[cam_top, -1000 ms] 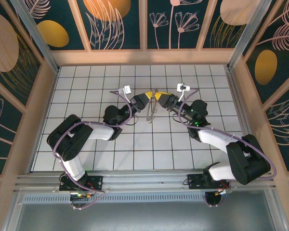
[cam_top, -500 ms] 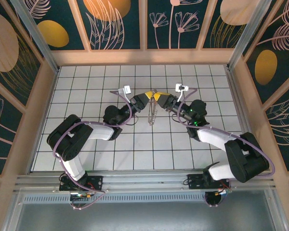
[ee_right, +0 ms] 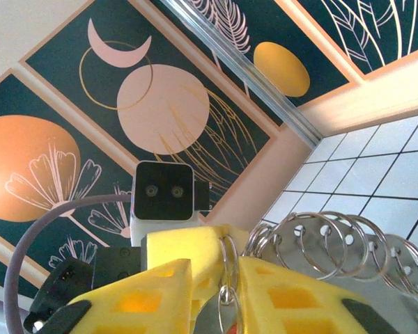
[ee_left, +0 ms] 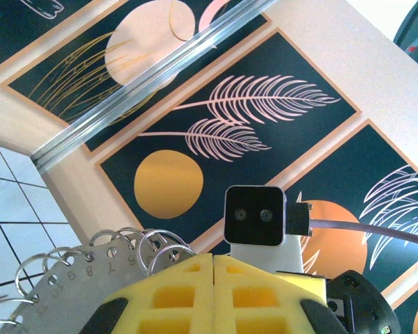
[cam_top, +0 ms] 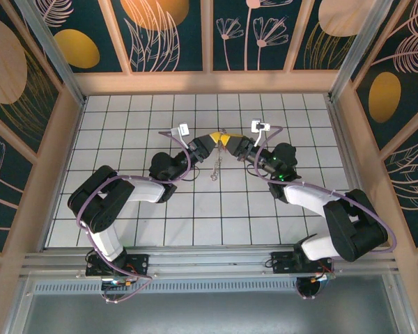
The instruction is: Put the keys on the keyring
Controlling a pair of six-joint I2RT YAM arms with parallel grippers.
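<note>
My two grippers meet fingertip to fingertip above the middle of the tiled floor. The left gripper has its yellow pads pressed shut. The keyring, a thin metal loop, hangs from that meeting point. My right gripper stands slightly open with the loop between its fingers, against the right-hand pad. A smaller ring hangs under the loop. A sliver of the key's red head shows at the frame's bottom edge.
A grey metal plate with numbered holes and several split rings sits beside the fingertips. The white tiled floor lies below, walled by patterned panels. Each wrist camera faces the other.
The right gripper has edged left toward the left one and its jaws have narrowed round the loop. The hanging loop looks thinner and shorter from above. The left arm has stayed put.
</note>
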